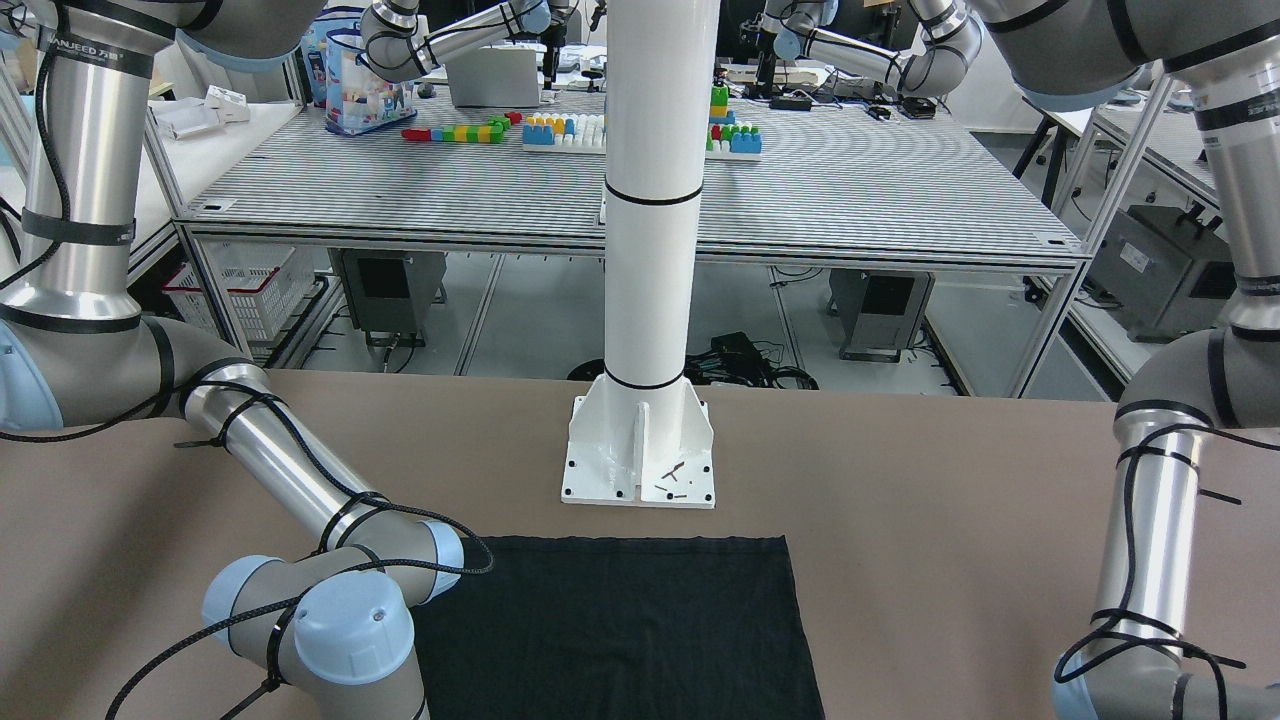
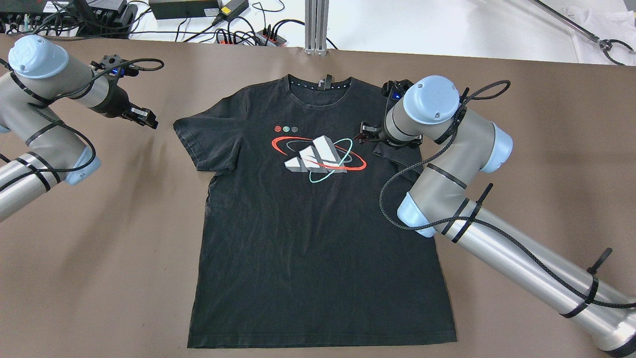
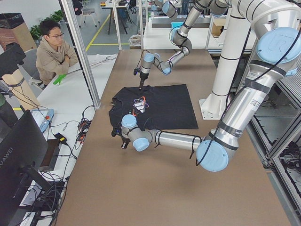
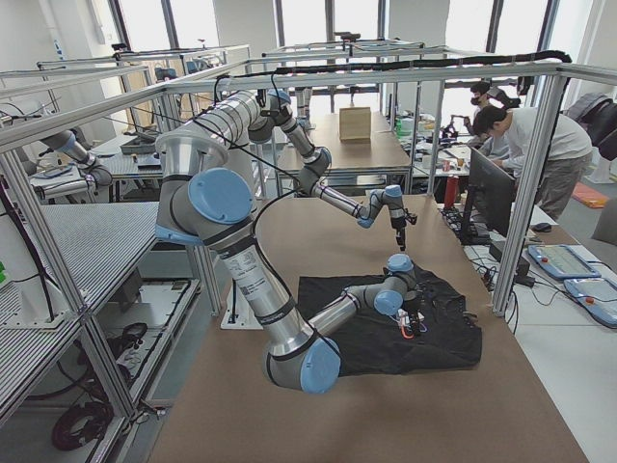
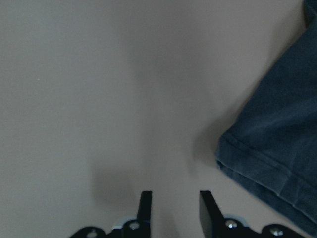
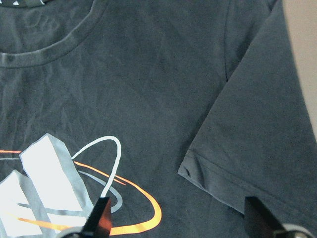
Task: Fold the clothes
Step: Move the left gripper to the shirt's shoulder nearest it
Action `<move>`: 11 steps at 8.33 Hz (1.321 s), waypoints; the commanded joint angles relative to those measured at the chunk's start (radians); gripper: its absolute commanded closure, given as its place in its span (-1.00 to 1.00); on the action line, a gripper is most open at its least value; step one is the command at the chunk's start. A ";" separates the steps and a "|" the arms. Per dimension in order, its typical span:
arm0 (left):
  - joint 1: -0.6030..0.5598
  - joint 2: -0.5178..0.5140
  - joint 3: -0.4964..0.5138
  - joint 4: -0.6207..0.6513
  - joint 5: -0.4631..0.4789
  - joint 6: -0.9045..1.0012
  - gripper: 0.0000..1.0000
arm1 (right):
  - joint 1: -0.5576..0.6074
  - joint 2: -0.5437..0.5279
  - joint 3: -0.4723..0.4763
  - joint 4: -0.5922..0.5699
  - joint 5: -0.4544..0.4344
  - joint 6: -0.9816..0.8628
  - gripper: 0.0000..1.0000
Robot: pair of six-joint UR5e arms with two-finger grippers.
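Observation:
The clothes are a black T-shirt (image 2: 308, 223) with a red, white and teal print, lying flat and face up on the brown table, collar toward the far edge. Only its plain lower half (image 1: 620, 630) shows in the front-facing view. My right gripper (image 2: 367, 134) hovers over the chest beside the print. In its wrist view it (image 6: 177, 203) is open wide, with the right sleeve (image 6: 247, 148) lying slanted inward onto the body. Left of the left sleeve (image 2: 198, 139), my left gripper (image 2: 146, 119) is over bare table, half open (image 5: 173, 208), with the sleeve hem (image 5: 267, 168) to its right.
The white pillar's base plate (image 1: 640, 450) stands on the robot's side of the shirt's hem. Power strips and cables (image 2: 238, 35) lie beyond the far table edge. A person (image 3: 54, 47) sits past that edge. Bare brown table (image 2: 99, 248) flanks the shirt.

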 commanded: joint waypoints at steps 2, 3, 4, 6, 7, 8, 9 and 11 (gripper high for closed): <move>0.030 -0.048 0.055 -0.026 0.003 -0.037 0.14 | 0.000 -0.002 0.006 0.001 0.000 -0.001 -0.90; 0.042 -0.087 0.092 -0.026 0.023 -0.054 0.14 | 0.000 -0.002 0.006 0.001 0.000 0.000 -0.90; 0.047 -0.107 0.109 -0.026 0.040 -0.060 0.14 | 0.000 -0.002 0.006 0.001 0.000 0.000 -0.90; 0.048 -0.108 0.113 -0.026 0.040 -0.060 0.29 | -0.002 -0.002 0.006 0.001 0.000 -0.001 -0.90; 0.048 -0.108 0.113 -0.029 0.042 -0.060 0.38 | -0.002 -0.008 0.006 0.001 0.000 -0.001 -0.90; 0.051 -0.108 0.118 -0.032 0.048 -0.060 0.41 | -0.002 -0.008 0.006 0.001 0.000 -0.001 -0.90; 0.056 -0.108 0.121 -0.032 0.048 -0.060 0.52 | -0.002 -0.010 0.006 0.001 0.000 -0.001 -0.90; 0.054 -0.108 0.120 -0.034 0.048 -0.062 1.00 | -0.002 -0.011 0.006 0.001 0.000 -0.003 -0.90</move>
